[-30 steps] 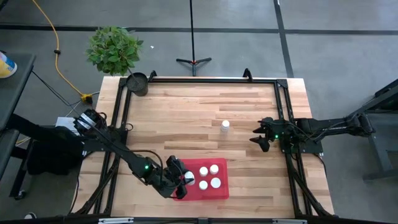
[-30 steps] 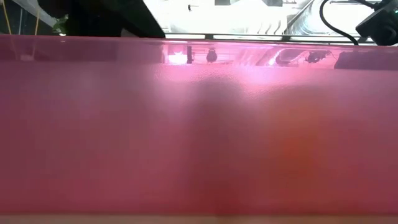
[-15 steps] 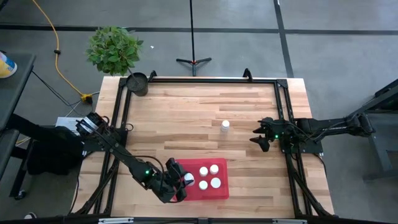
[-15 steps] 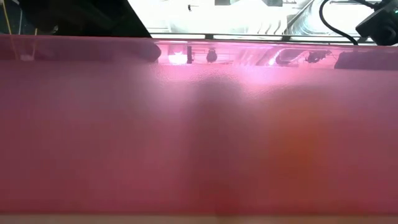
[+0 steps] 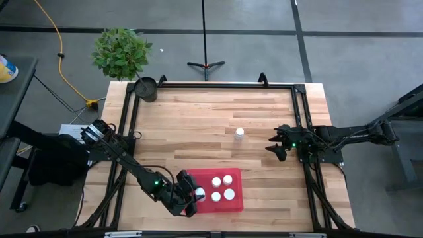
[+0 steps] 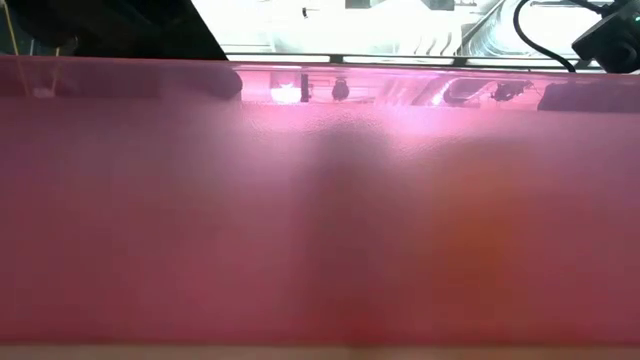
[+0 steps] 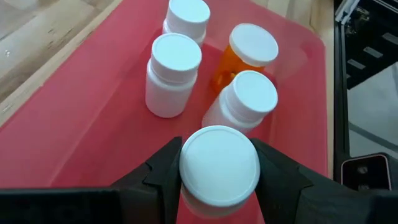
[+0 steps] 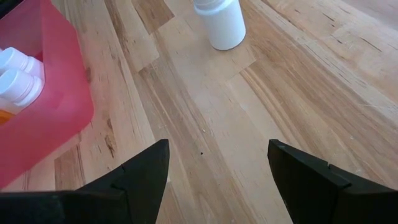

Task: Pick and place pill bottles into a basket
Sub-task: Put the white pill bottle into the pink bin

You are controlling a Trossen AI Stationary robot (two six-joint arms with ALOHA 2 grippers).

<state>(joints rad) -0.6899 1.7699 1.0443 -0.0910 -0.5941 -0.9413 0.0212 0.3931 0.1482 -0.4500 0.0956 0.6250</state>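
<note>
The left gripper [image 7: 219, 171] hangs over the red basket [image 7: 81, 124], and its two dark fingers [image 7: 166, 165] squeeze a white pill bottle [image 7: 219, 165] between them, one finger on each side of its round cap. From above, the left gripper [image 5: 188, 198] sits at the left end of the basket [image 5: 234, 201]. Just past the fingertips, four more bottles stand inside the basket: a white one [image 7: 173, 74], another white one [image 7: 245, 99] close by the held bottle, an orange one [image 7: 242, 56] behind it, and one more white one [image 7: 185, 18] farthest away. The right gripper [image 8: 217, 171] waits over the bare wood table [image 8: 280, 93] with its fingers spread wide and nothing between them. One last white bottle [image 8: 219, 22] stands alone on the table, out ahead of those open fingers. The basket [image 8: 37, 106] is off to one side of them.
</note>
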